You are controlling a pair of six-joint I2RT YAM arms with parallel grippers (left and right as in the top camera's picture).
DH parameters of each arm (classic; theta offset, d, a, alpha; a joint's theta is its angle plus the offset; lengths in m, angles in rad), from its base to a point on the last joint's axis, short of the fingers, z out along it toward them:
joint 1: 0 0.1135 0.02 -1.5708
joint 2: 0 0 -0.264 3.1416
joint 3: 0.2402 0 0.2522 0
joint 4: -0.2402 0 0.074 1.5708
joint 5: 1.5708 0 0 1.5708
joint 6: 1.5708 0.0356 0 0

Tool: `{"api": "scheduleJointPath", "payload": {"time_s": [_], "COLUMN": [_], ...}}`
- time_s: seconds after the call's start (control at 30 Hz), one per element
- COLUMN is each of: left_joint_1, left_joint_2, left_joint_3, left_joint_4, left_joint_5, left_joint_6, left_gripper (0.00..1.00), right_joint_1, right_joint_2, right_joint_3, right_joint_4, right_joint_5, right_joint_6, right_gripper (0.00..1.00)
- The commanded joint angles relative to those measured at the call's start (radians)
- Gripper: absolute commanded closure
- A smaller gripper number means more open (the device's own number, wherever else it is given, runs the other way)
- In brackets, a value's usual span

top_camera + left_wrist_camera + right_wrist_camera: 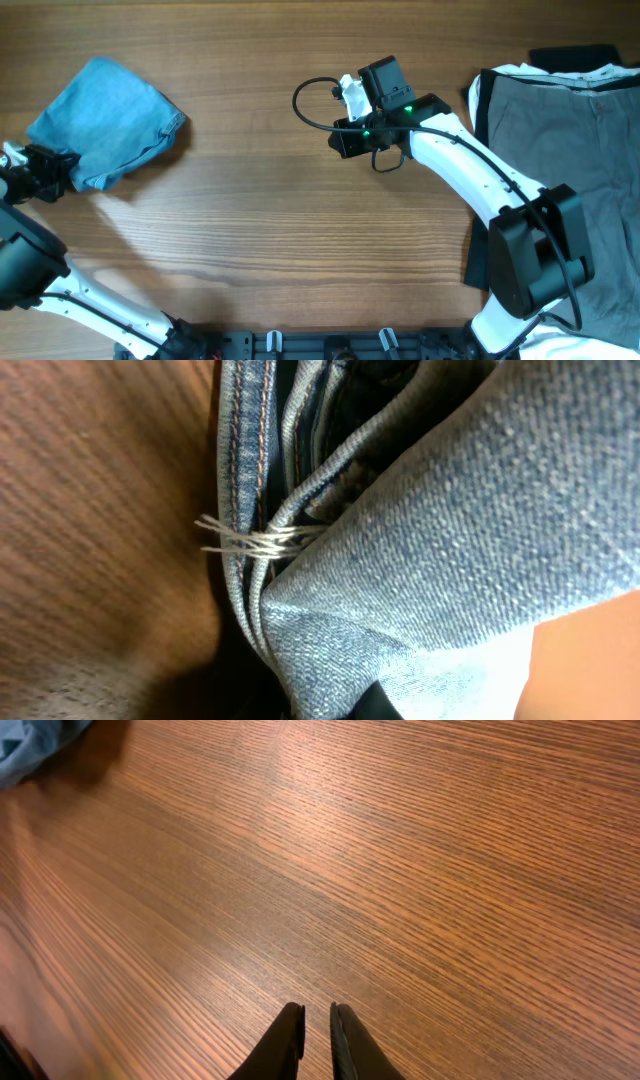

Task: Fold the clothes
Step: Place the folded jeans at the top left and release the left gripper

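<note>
The light blue denim jeans (110,120) are lying as a compact bundle near the far-left corner of the wooden surface (260,230). My left tool (52,172) is gripping the bundle's end by the left edge. My right tool (317,1012) is hovering above mid-surface, fingers drawn almost together on nothing. Grey trousers (570,150) are lying at the right edge

Brown wood-grain table (270,230), soft glare
</note>
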Motion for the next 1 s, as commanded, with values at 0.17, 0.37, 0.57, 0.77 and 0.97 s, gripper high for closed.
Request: {"api": "scheduleJointPath", "payload": {"time_s": [0.17, 0.37, 0.57, 0.77, 0.97], "left_joint_1": [-0.281, -0.408, -0.360, -0.269, -0.354], "left_joint_2": [0.066, 0.066, 0.064, -0.126, -0.650], "left_joint_3": [-0.108, -0.139, -0.139, -0.138, -0.138], "left_joint_4": [0.222, 0.473, 0.340, 0.007, -0.274], "left_joint_5": [-0.151, -0.227, -0.149, -0.047, -0.110], "left_joint_6": [-0.576, -1.020, -0.755, -0.245, 0.247], "left_gripper": [0.82, 0.57, 0.05, 0.00, 0.00], "right_joint_1": [0.001, 0.001, 0.001, -0.002, -0.102], "right_joint_2": [-0.019, -0.019, -0.019, -0.056, -0.203], "right_joint_3": [0.002, 0.002, 0.002, 0.021, 0.146], "right_joint_4": [0.037, 0.054, 0.053, 0.059, 0.125], "right_joint_5": [0.051, 0.091, 0.098, 0.106, 0.128], "right_joint_6": [0.016, 0.014, -0.011, -0.042, 0.094], "right_gripper": [0.86, 0.85, 0.76, 0.60, 0.44]}}
